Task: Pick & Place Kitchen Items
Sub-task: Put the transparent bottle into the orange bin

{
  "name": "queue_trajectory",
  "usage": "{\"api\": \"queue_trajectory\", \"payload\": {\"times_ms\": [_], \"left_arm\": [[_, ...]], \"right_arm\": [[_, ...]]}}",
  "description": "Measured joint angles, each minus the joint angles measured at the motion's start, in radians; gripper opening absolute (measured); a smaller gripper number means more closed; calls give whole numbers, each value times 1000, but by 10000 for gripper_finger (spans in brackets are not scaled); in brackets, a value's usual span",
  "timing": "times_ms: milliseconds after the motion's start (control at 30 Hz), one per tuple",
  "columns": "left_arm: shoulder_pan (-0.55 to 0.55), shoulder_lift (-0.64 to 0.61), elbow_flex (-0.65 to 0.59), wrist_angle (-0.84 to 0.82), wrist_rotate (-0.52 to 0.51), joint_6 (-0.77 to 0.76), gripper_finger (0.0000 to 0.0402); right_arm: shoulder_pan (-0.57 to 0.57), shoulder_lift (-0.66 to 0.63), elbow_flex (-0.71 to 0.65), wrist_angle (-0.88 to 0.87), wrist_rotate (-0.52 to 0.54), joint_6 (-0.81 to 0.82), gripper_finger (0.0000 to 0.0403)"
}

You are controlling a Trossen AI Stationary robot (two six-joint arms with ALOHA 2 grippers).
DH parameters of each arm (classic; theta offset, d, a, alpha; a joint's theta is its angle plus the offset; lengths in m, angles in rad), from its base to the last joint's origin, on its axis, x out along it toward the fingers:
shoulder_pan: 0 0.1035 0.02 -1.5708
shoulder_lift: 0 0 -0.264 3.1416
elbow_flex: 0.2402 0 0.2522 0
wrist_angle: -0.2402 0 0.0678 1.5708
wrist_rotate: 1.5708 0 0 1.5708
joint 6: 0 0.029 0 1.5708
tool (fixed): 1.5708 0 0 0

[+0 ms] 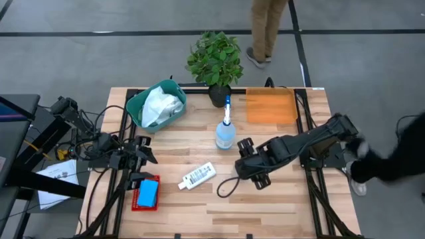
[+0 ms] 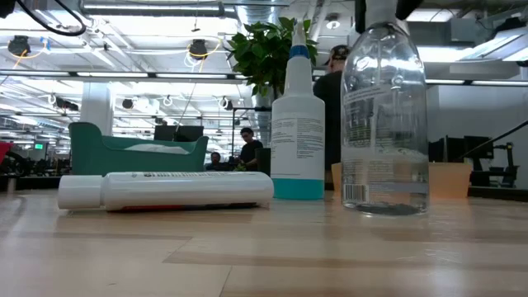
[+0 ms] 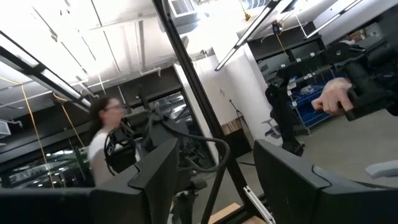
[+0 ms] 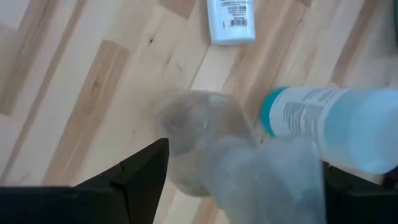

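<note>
A wooden table holds a teal basket, a potted plant, an orange tray, two spray bottles, a white bottle lying flat, and a red tray

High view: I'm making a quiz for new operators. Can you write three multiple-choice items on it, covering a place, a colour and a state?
1. Where is the crumpled white cloth?
A. on the bare table
B. in the teal plastic bin
C. under the plant

2. What colour is the flat sponge in the red tray?
A. yellow
B. green
C. blue

3. How is the small white labelled bottle placed?
A. lying on its side
B. standing upright
C. hanging in the air

Key: 1 B, the bin's walls surround it; 2 C, blue shows against the red; 3 A, its whole length rests on the wood.
</note>
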Motion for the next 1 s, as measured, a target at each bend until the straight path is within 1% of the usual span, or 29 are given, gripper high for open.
{"api": "queue_trajectory", "payload": {"times_ms": [300,700,1000], "left_arm": [[0,0,0,1,0,1,205],[0,0,0,1,0,1,205],[0,0,0,1,0,1,205]], "right_arm": [[0,-52,0,-2,-9,92,264],[-8,-55,1,0,-16,108,264],[-8,-56,93,-9,-30,122,261]]}}
